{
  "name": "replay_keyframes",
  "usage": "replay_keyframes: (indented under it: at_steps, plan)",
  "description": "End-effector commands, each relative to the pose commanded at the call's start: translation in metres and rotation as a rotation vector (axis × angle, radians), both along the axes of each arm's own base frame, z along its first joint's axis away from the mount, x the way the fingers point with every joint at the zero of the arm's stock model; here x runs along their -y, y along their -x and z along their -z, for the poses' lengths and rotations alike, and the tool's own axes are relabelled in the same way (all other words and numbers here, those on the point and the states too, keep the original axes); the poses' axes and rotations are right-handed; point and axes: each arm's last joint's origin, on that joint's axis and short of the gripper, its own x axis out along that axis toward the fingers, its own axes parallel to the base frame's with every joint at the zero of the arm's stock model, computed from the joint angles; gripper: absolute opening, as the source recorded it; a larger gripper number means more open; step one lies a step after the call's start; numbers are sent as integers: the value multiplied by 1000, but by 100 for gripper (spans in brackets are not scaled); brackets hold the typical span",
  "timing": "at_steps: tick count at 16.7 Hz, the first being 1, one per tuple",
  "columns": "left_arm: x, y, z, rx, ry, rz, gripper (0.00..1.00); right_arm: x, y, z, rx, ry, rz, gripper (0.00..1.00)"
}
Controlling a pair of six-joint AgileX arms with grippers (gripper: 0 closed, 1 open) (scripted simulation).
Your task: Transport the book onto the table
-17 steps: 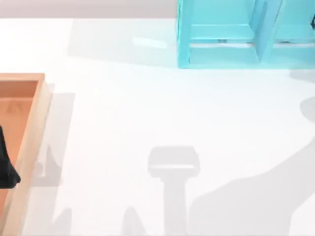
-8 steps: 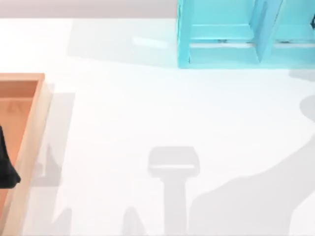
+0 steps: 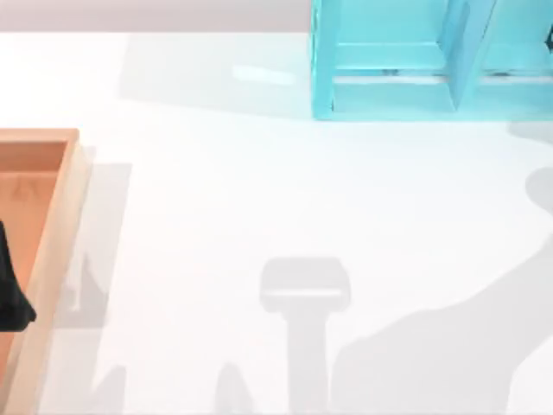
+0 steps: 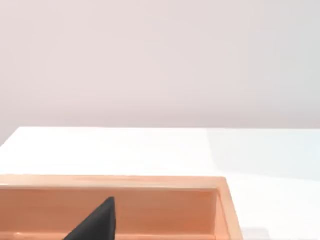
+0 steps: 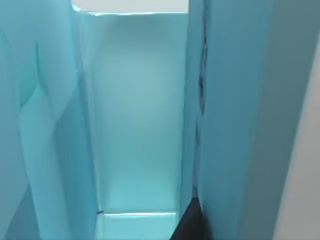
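White glossy table (image 3: 259, 199) with wooden tray at left; turquoise shelf (image 3: 415, 60) at back; jaws' state unclear.

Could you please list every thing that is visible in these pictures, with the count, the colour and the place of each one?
table: one, glossy white, under everything in the top view.
shelf unit: one, bright turquoise, at the far edge of the table, right of centre; the right wrist view looks into a compartment from close up.
tray: one, orange-brown wood with raised rim, at the table's left edge.
book: cannot be made out for certain against the turquoise panels.
left gripper: one, black, over the tray at the left edge.
right gripper: one, a dark tip beside a shelf partition.
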Motion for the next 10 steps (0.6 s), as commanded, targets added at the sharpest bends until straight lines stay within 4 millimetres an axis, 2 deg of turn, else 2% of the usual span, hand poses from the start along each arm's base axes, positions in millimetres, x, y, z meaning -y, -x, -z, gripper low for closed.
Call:
replay_keyframes:
  at_steps: [1, 2, 10]
  plan:
    - [0, 0, 0, 0, 0, 0, 100, 0, 0, 0, 0, 0, 0, 2]
    - [0, 0, 0, 0, 0, 0, 100, 0, 0, 0, 0, 0, 0, 0]
    - [0, 0, 0, 0, 0, 0, 100, 2, 1, -1, 1, 0, 5, 0]
